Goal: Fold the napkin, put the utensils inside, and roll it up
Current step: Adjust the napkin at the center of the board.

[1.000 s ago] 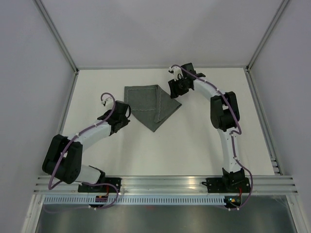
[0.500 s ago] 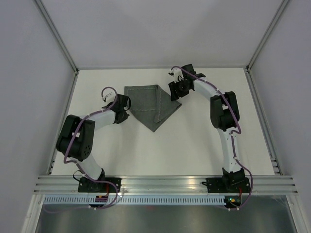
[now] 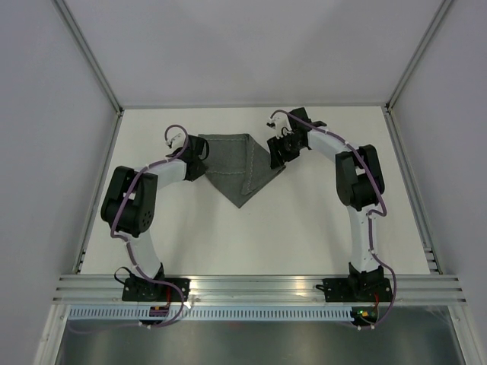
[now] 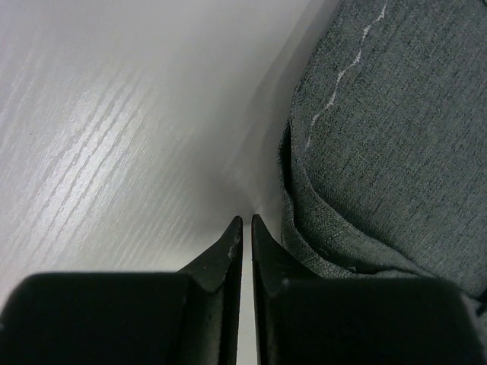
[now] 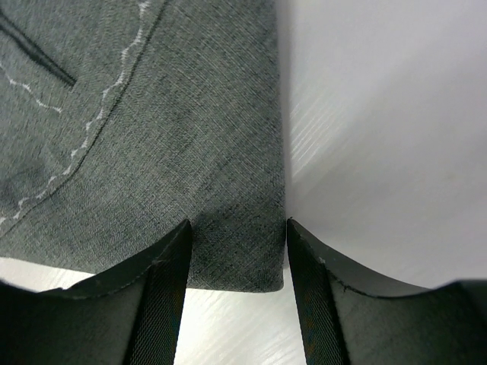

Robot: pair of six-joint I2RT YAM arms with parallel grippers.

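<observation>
The left fingers point(image 4: 225, 262) are all but together, with only a thin slit between the tips and nothing in it. They sit low on the bare surface point(image 3: 304, 228), just beside the left edge of the napkin point(image 3: 240, 163). Seen from the wrist, the layered hem curls up right next to the tip. Brought together like that they make a thin wedge, which I judge is meant to slip under the cloth or hold down its edge rather than to pinch it.

The right fingers point(image 5: 163, 289) stand apart, one on each side of the napkin's right corner. The cloth lies flat in the gap and nothing shows it being squeezed, so this looks like a grasp being lined up, not yet taken.

The napkin lies in the far middle of the surface, between the two arms. It is partly folded into a five-sided shape with a short straight edge away from the bases and its point toward them, and a raised flap with pale stitching point(image 5: 99, 114) runs down its right half.

With one arm at the left edge and one at the right corner the cloth can be steadied on one side and lifted on the other, so the folding step seems to be the one in hand. No utensils show in any view, and loading and rolling are yet to come.
</observation>
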